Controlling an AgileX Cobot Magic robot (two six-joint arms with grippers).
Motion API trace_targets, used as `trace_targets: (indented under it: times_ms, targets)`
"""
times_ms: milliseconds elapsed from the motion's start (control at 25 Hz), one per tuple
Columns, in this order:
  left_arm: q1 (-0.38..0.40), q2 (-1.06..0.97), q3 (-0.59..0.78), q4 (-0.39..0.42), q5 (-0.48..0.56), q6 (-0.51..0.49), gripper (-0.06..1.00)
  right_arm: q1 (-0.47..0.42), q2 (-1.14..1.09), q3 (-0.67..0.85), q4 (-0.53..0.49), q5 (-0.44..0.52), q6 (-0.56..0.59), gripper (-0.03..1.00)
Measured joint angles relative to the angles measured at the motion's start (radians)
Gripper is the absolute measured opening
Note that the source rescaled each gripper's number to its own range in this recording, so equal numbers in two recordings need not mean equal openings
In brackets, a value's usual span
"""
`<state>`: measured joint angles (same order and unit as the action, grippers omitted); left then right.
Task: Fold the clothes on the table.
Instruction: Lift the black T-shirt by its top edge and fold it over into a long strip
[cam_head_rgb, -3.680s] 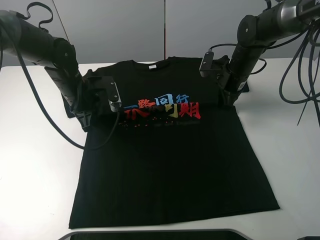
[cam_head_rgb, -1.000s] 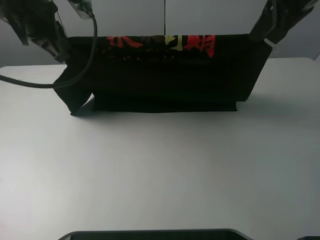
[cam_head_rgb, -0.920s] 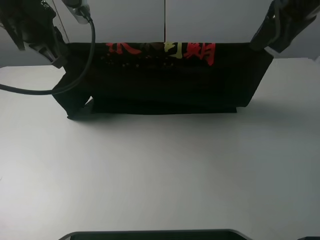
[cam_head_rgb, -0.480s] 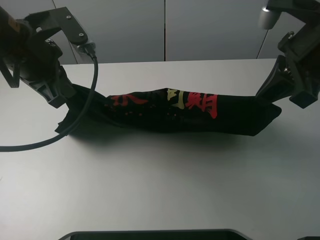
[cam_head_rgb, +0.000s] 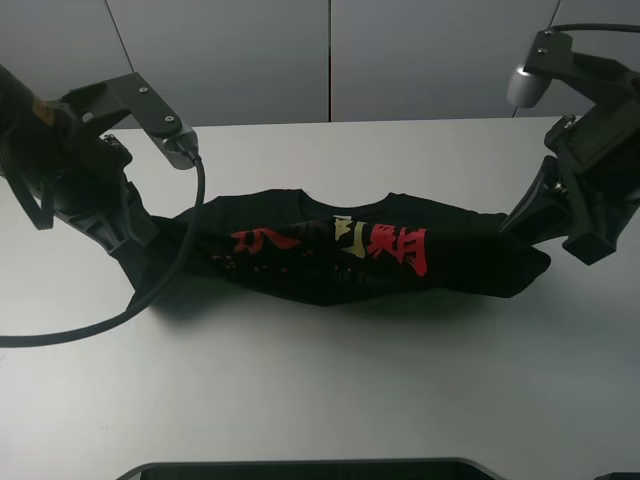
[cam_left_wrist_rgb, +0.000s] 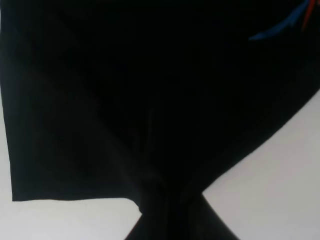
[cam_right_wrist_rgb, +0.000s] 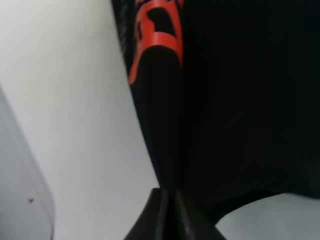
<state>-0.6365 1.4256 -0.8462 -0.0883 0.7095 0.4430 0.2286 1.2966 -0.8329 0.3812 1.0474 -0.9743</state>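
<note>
Black T-shirt (cam_head_rgb: 300, 272) across white table (cam_head_rgb: 320, 385)

1. You see the T-shirt (cam_head_rgb: 300, 270) in black across the middle of the frame. Red and yellow characters run along its front, and the left wrist view adds a blue streak.
2. The table (cam_head_rgb: 320, 390) is plain white.
3. Your left arm (cam_head_rgb: 70, 165) and right arm (cam_head_rgb: 600, 170) are black.
4. The wall (cam_head_rgb: 420, 60) at the top is plain grey.
</note>
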Motion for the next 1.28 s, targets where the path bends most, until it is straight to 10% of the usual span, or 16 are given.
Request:
trace_targets:
  times_ms: [560,1280]
  targets:
    - [0.023,0.056,0.006,0.155,-0.338,-0.256,0.0,0.0,0.138,0.0,-0.039,-0.37,0.048,0.0]
    - [0.082,0.353,0.006,0.17,-0.729,-0.326,0.0,0.0,0.398,0.0,-0.076,-0.778,0.1,0.0]
